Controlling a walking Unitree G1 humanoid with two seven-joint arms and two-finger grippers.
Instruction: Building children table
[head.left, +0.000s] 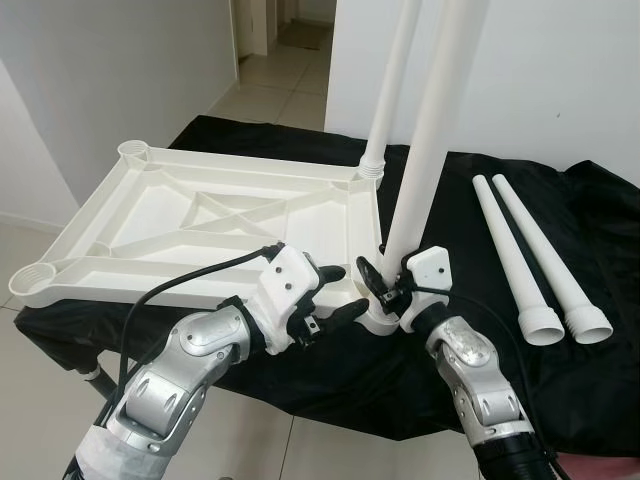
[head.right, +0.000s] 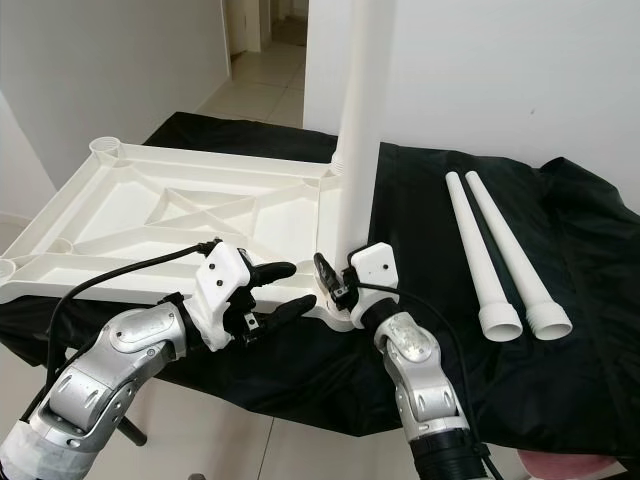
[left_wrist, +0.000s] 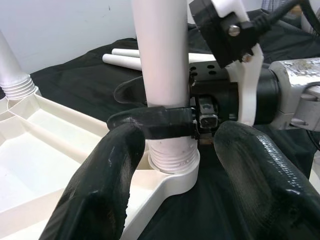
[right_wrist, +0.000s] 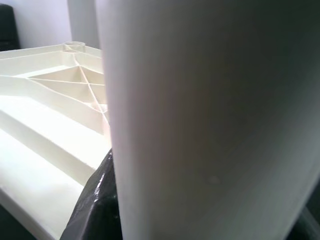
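Leg (head.left: 425, 150) upright in near right socket (left_wrist: 172, 172) of upturned tabletop (head.left: 200, 225), axis vertical. Right gripper (head.left: 375, 285) clamps it just above the threads. Left gripper (head.left: 335, 290) wide open, empty, just left of socket. Far leg (head.left: 390, 85) seated; two spare legs (head.left: 540, 260) lie right.

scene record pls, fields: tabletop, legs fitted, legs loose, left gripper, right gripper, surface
tabletop: white plastic tabletop lying underside up, ribs showing
legs fitted: two upright, far leg in the far right corner socket, near leg in the near right corner socket
legs loose: two spare legs lying side by side to the right
left gripper: left gripper open, beside the near leg's base
right gripper: right gripper shut on the near leg, low down
surface: black cloth
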